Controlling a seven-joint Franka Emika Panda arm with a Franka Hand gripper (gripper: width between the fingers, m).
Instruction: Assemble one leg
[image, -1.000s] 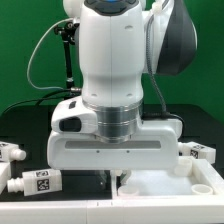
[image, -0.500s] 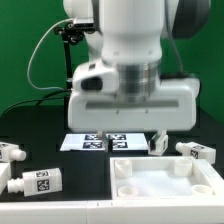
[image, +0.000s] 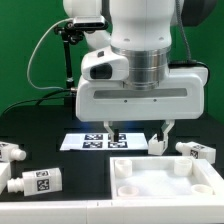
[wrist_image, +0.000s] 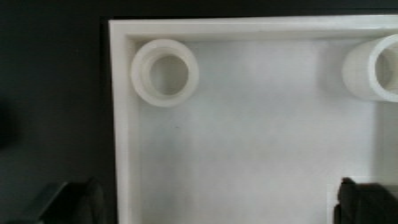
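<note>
My gripper hangs open and empty above the white tray-like tabletop. Several white legs with tags lie on the black table: two at the exterior view's left, one at the right, and one end-on just beyond the tabletop, close under my left finger. In the wrist view the gripper shows as two dark fingertips wide apart over the tabletop, near a corner with two round sockets. No leg shows there.
The marker board lies flat behind the tabletop. A black stand with a cable rises at the back left in front of the green backdrop.
The arm has risen from low over the tabletop and shifted toward the exterior view's right. The marker board and the end-on leg have come into view. The gripper has opened and is empty.
</note>
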